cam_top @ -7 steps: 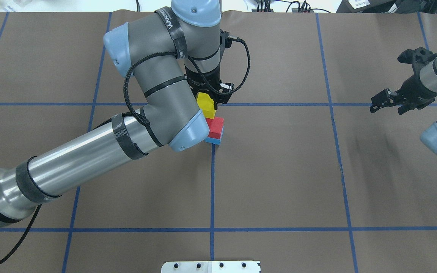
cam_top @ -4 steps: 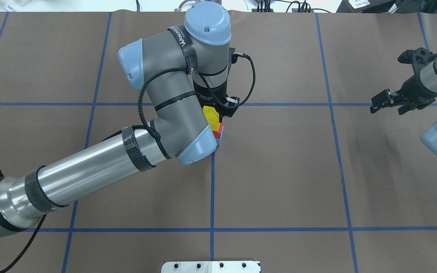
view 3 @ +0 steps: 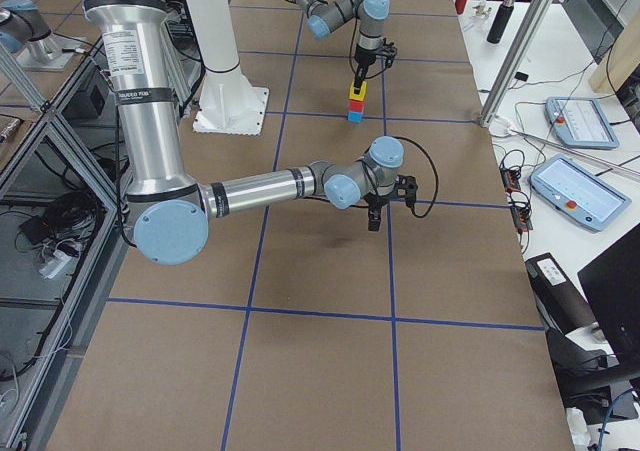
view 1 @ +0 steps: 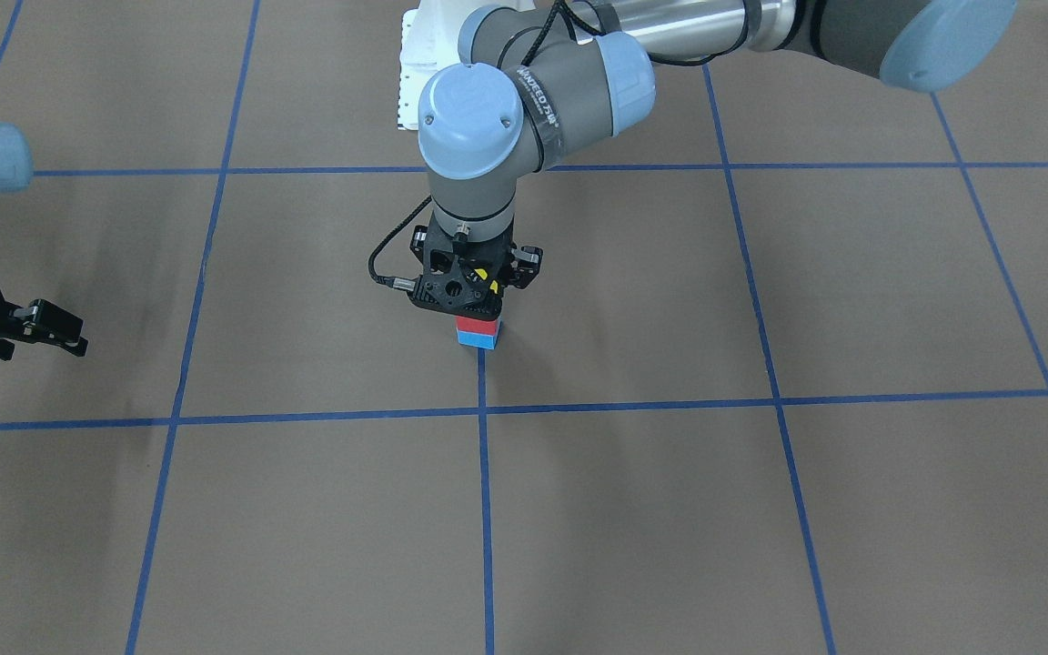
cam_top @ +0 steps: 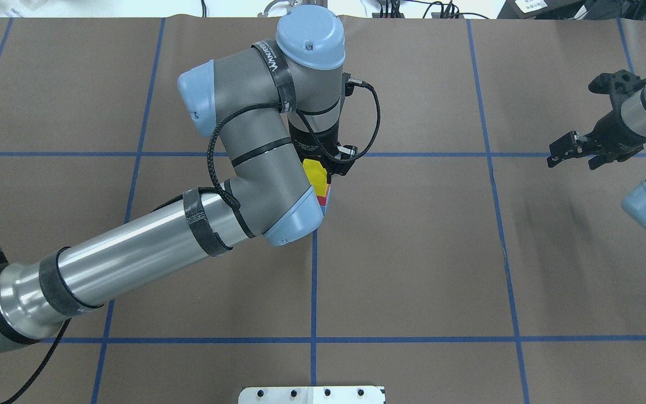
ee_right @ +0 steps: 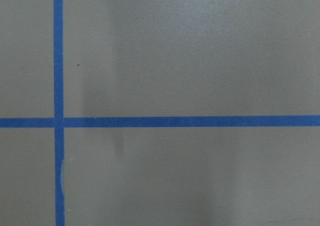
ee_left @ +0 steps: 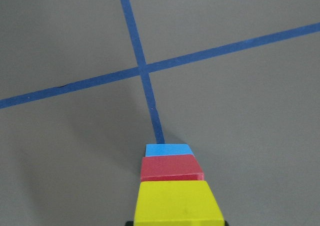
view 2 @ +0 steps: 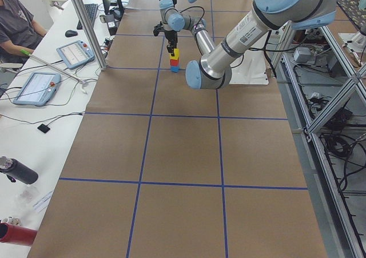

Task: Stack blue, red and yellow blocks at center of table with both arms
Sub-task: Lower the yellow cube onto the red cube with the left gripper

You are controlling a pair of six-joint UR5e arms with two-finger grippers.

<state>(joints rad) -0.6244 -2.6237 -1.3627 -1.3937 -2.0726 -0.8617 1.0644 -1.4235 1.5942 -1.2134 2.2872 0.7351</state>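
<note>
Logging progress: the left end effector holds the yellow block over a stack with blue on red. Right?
No: the red block sits on the blue block, per the exterior front-facing view; the left end effector does hold the yellow block above.

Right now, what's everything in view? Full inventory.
blue block: 1, light blue, stack bottom, on centre tape line
red block: 1, red, on the blue block
yellow block: 1, yellow, stack top
table: 1, brown, blue tape grid
pedestal: 1, white, robot's table edge
tablets: 2, pale, side bench
person: 1, dark shirt, seated at bench
left pincer: 1, black, shut on yellow block
right pincer: 1, black, over bare table, away from stack
</note>
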